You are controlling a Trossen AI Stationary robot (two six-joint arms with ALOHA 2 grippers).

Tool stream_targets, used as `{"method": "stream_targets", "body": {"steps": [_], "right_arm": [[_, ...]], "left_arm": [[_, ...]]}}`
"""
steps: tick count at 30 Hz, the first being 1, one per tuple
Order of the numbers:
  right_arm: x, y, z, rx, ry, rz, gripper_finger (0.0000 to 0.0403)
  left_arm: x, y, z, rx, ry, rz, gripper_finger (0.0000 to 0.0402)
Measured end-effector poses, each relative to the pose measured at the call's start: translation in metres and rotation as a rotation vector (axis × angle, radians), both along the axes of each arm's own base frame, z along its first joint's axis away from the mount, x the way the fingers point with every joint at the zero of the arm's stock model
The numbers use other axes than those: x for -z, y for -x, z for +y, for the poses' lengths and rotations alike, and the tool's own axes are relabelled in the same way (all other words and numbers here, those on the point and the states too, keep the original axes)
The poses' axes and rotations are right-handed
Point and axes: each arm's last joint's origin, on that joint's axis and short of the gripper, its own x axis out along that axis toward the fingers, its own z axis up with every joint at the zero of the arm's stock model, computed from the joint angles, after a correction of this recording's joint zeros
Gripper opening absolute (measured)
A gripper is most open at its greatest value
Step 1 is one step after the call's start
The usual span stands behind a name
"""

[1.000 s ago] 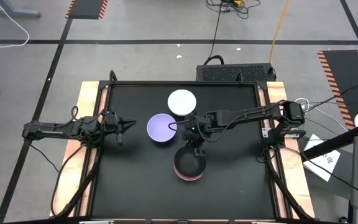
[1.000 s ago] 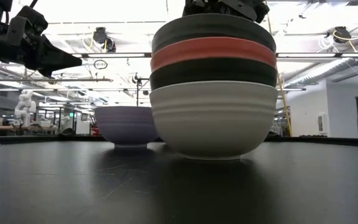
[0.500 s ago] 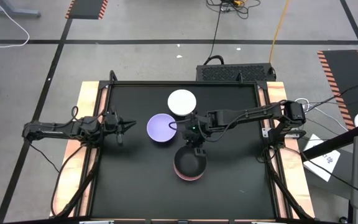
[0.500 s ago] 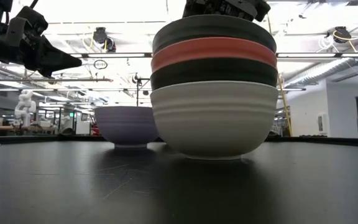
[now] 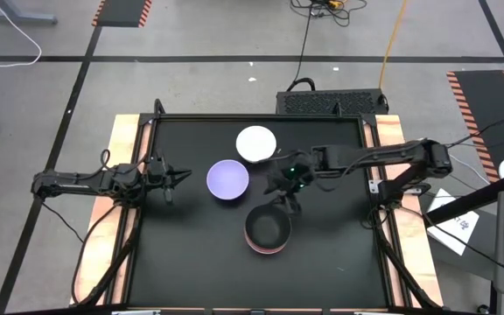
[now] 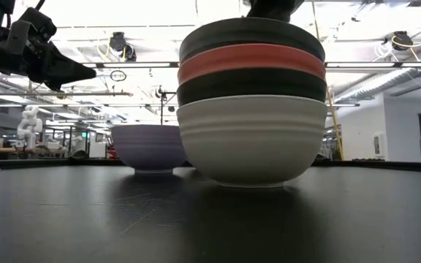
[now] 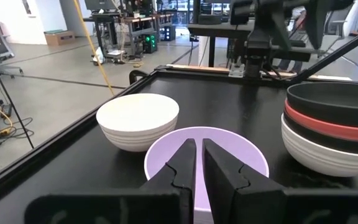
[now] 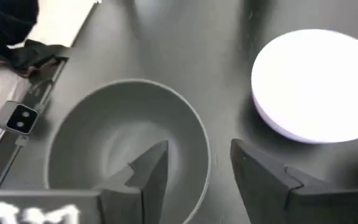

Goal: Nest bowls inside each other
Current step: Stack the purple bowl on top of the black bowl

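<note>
A stack of nested bowls (image 5: 267, 232) stands near the table's middle: a white one (image 6: 251, 139) at the bottom, then black, red (image 6: 251, 62), and black on top (image 8: 126, 146). A lavender bowl (image 5: 227, 179) and a white bowl (image 5: 256, 144) stand alone on their bases, farther back. My right gripper (image 8: 199, 148) hovers open over the stack's far rim, one finger above the bowl's hollow and one outside it. My left gripper (image 7: 197, 149) is shut, held above the table left of the lavender bowl.
The table's black top (image 5: 191, 254) has bare room on the near left and the near right. A raised wooden border (image 5: 121, 175) runs along both sides. The right arm (image 5: 366, 157) reaches in from the right edge, above the table.
My right gripper has opened, let go of the top black bowl's far rim, and drawn back a little toward the table's right edge. The stack stays where it was.
</note>
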Motion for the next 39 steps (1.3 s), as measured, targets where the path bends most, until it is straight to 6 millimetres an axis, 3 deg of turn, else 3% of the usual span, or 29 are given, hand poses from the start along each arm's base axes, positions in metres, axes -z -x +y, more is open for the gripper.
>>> {"method": "stream_targets", "body": {"steps": [6, 10, 16, 28, 33, 39], "right_arm": [[-0.015, 0.014, 0.001, -0.008, 0.006, -0.024, 0.0077], [-0.003, 0.024, 0.001, -0.024, 0.024, 0.003, 0.0010], [0.023, 0.054, -0.004, 0.040, 0.017, -0.048, 0.0002], [0.072, 0.133, -0.006, 0.159, -0.134, -0.388, 0.0000], [0.089, 0.153, -0.006, 0.198, -0.155, -0.432, 0.0000], [0.095, 0.170, -0.005, 0.191, -0.152, -0.501, 0.0000]], "left_arm": [[0.002, 0.000, 0.000, 0.000, 0.000, 0.016, 0.0031], [0.003, 0.000, 0.000, 0.000, 0.000, 0.030, 0.0031], [0.003, 0.000, 0.000, 0.000, 0.001, 0.036, 0.0031], [0.001, 0.000, 0.000, 0.003, -0.024, 0.020, 0.0031], [0.001, 0.000, 0.000, -0.003, -0.033, 0.022, 0.0031], [0.001, 0.000, 0.000, -0.005, -0.033, 0.021, 0.0031]]}}
